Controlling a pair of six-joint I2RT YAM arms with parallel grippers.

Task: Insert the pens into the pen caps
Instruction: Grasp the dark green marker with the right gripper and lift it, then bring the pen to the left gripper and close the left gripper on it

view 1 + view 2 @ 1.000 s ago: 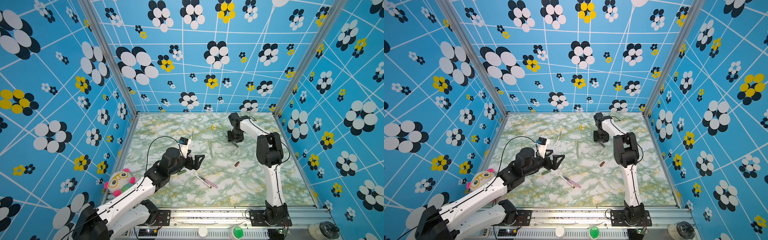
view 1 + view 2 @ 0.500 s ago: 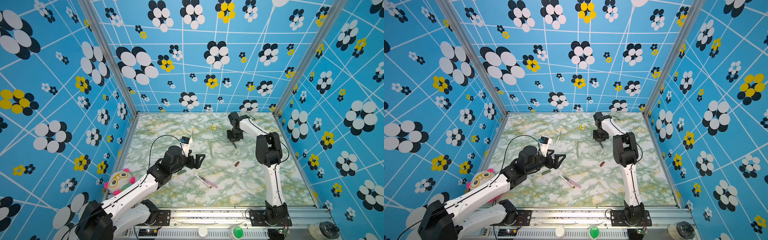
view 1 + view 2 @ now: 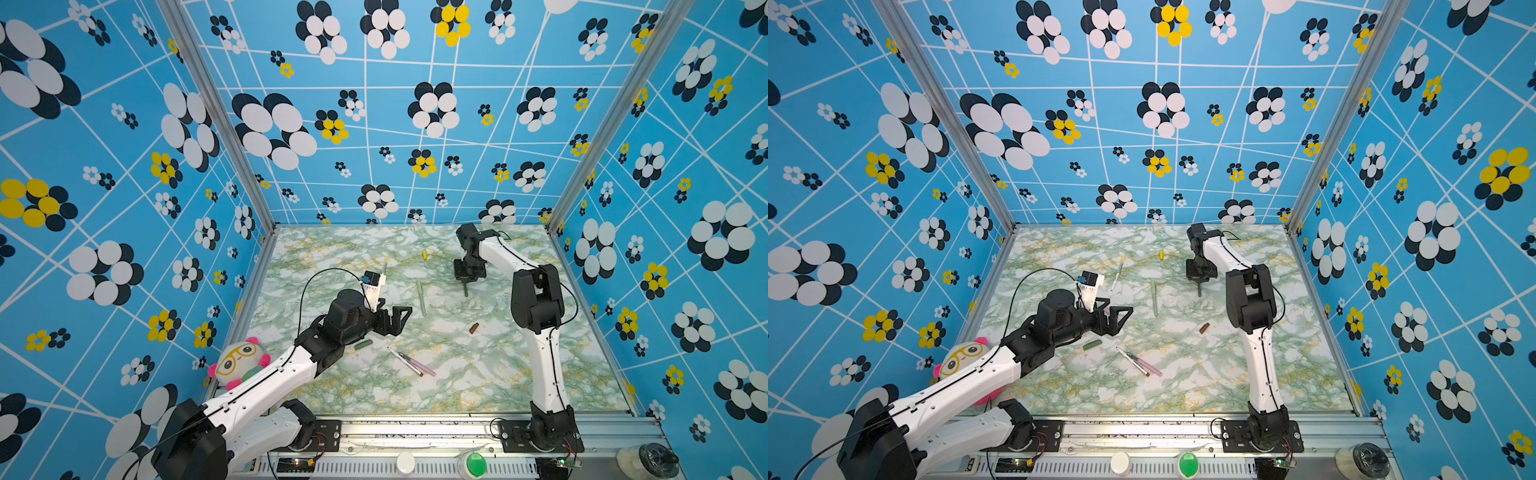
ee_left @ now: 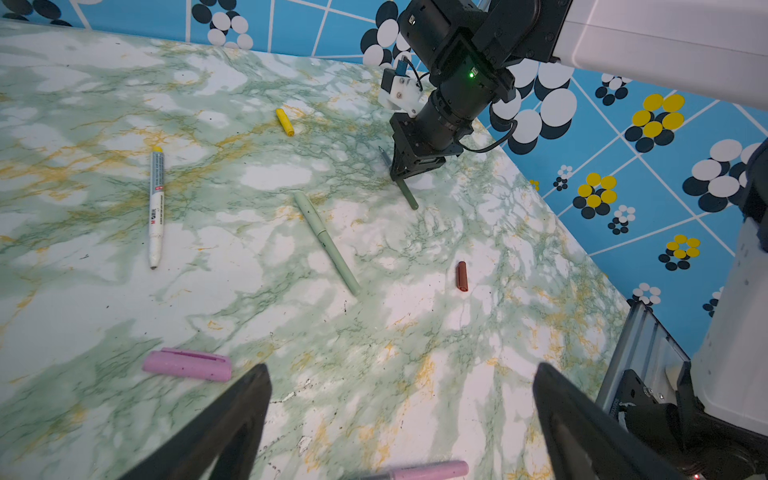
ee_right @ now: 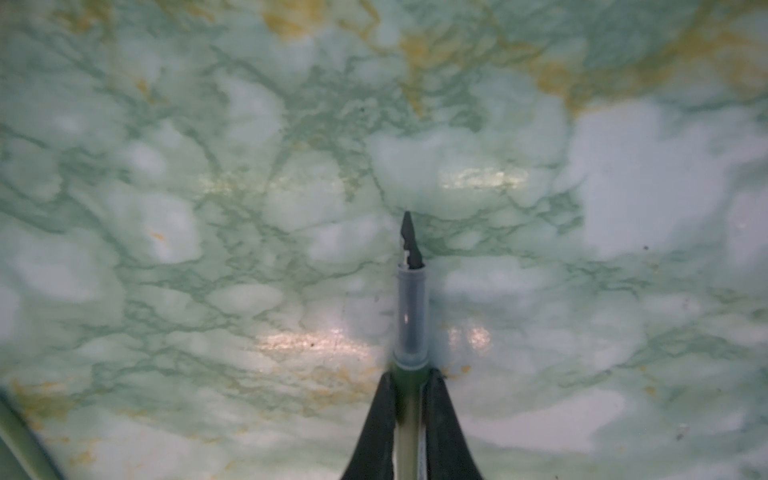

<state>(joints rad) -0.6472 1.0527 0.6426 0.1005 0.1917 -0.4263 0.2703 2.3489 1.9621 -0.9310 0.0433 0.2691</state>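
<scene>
Over the last second the right fingers (image 5: 380, 419) have drawn in from part-open until they clamp the dark green pen (image 5: 411, 307) just behind its clear nib section. In both top views the right arm itself has hardly shifted. The left forearm has eased slightly toward the middle. The left fingers (image 4: 232, 415) remain spread wide with nothing between them, hanging above the bench (image 3: 498, 374).

The pen is a little right of the bench's centre, toward the back, and low over it; I cannot tell whether its tail has left the surface. Its long axis runs far to near, with the nib toward the back wall and the tail toward the front rail.

Its match, the dark green cap (image 3: 363, 344), lies well apart from it at the near left, just beside the left arm's wrist and roughly crosswise to the pen. The cap sits behind the left fingers, toward that arm's base, and does not show in the left wrist view. What that view shows near one finger is the pink cap (image 4: 187, 365). The left arm is much the nearer to the dark green cap. Which end of that cap is open is too small to tell.

As I judge it, the nib points away from the cap. Either the pen must be carried across and turned, or the left fingers must back up, take the cap and present its mouth.
</scene>
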